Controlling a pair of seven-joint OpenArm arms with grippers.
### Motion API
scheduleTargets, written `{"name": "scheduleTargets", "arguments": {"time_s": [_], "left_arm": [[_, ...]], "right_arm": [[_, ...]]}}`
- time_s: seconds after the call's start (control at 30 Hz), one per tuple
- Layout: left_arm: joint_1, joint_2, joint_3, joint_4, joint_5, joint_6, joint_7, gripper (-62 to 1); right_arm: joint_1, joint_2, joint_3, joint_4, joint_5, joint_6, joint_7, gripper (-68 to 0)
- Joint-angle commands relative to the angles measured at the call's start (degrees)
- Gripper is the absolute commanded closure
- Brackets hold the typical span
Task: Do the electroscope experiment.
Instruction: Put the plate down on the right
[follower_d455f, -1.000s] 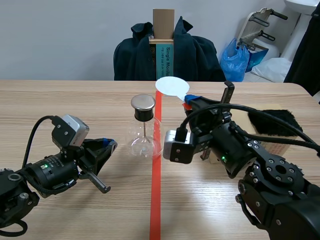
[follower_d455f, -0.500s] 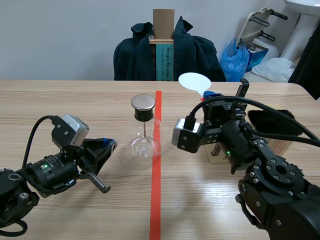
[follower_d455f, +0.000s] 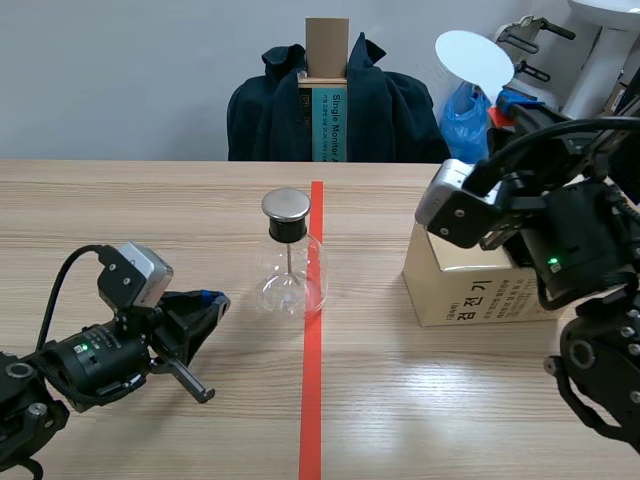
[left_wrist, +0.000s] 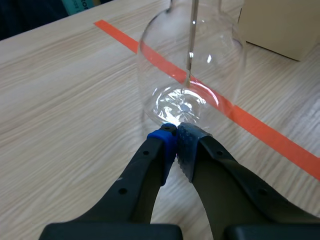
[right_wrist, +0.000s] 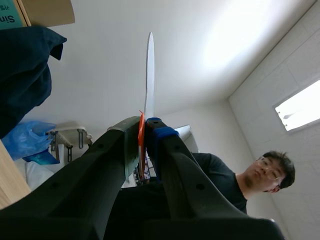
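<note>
Scene view: a glass flask (follower_d455f: 288, 268) with a metal cap (follower_d455f: 286, 205) stood upright on the table (follower_d455f: 150, 200), at the edge of the red tape line (follower_d455f: 311, 400). My left gripper (follower_d455f: 208, 306) lay low beside the flask, clenched on nothing. My right gripper (follower_d455f: 508, 104) was high above the tan box (follower_d455f: 470, 290), grasping a white disc (follower_d455f: 474, 60).

Left wrist view: my left gripper (left_wrist: 176, 137) was closed and empty, its tips just short of the flask (left_wrist: 192, 65); a thin rod (left_wrist: 191, 40) hung inside the flask.

Right wrist view: my right gripper (right_wrist: 145, 132) pinched the disc (right_wrist: 149, 75) by its red handle (right_wrist: 141, 145); the disc showed edge-on.
</note>
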Motion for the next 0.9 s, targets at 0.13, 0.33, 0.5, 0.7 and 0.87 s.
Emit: {"name": "scheduleTargets", "arguments": {"time_s": [0.13, 0.33, 0.5, 0.7, 0.87], "left_arm": [[8.4, -7.9, -0.3, 16.7, -0.7, 0.1, -0.8, -16.8], [21.5, -16.8, -5.0, 35.2, -3.1, 0.1, 1.4, -51.1], [33.6, -21.9, -12.0, 46.9, -5.1, 0.0, 2.3, -60.4], [44.3, -22.7, -20.7, 55.4, -6.1, -0.1, 4.7, -62.3], [49.5, -22.7, -24.9, 59.9, -7.3, -0.2, 7.7, -62.3]], "right_arm": [[-4.8, 1.0, 0.7, -1.1, -0.1, -0.4, -1.1, -0.8], [-5.9, 0.3, 0.6, -6.6, 0.0, -0.5, -1.4, -0.8], [-4.5, -1.4, 0.6, -12.8, -0.4, -0.7, -0.3, -0.9], [-2.4, -3.6, 0.6, -17.3, -1.5, -0.9, -0.2, -0.9], [-1.9, -4.3, 0.6, -19.4, -1.7, -0.9, -0.2, -3.0]]}}
